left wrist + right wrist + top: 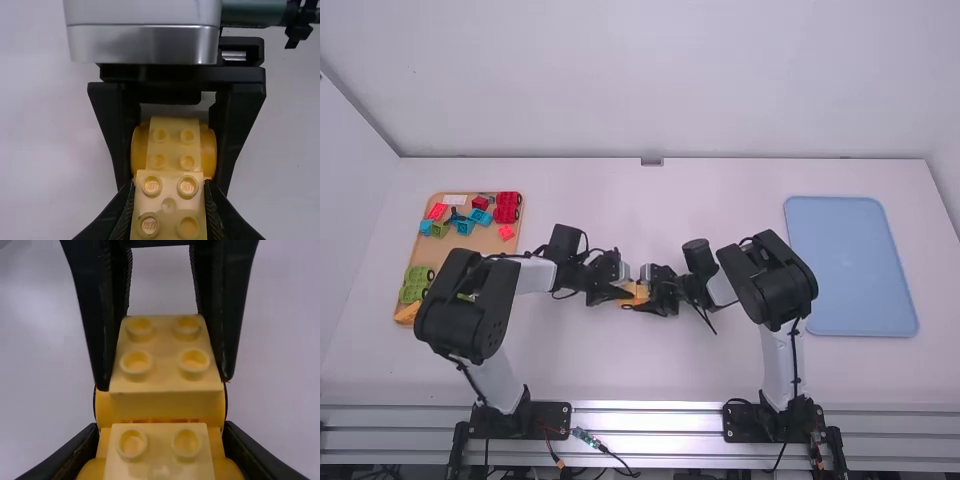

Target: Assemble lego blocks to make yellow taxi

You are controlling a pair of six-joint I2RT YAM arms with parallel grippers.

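My left gripper and right gripper face each other at the table's middle, with yellow pieces between them. In the left wrist view, my left gripper is shut on a yellow studded block. Beyond it, the other gripper's fingers straddle a rounded yellow body topped by studs. My right gripper is shut on that yellow body. The left gripper's block lies against or just above the body's far end; whether they are joined I cannot tell.
On the left, a wooden tray bears red, blue and green pieces, with a yellow one at its near corner, partly behind the left arm. A blue tray lies on the right. A wall rises behind the table.
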